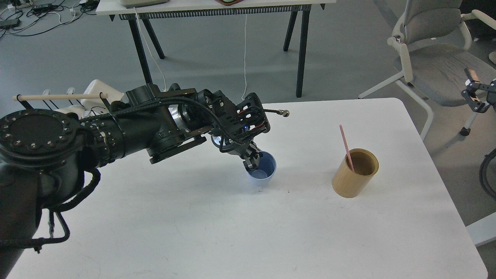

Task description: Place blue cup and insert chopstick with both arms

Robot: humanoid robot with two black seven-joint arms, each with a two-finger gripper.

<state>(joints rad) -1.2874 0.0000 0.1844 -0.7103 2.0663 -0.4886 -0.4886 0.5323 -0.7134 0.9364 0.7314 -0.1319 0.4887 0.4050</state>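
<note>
- Blue cup (262, 170) is held tilted just above the middle of the white table (232, 232), with its open mouth up.
- My left gripper (251, 159) is at the cup's near-left rim. One finger looks to dip inside the cup and the other seems to sit outside the wall, so it seems to pinch the rim. I think it is gripping the cup, but the fingers are dark and small.
- I think the cup is light, thin plastic. It may be smooth and a bit slippery. It could bend a little if squeezed hard. The rim wall is a good place to hold it.
- The chopstick (346, 147) is pink, thin and stiff. It leans inside the tan holder (354, 174), well apart from the cup, on the right. Its top end sticks out, and that is the spot to pinch.
- The chopstick looks very light, so it could slip or twist in a loose hold.
- My right gripper is at the right edge of the picture.
- A pale wooden stick (54, 97) lies on a rack at the far left.
</note>
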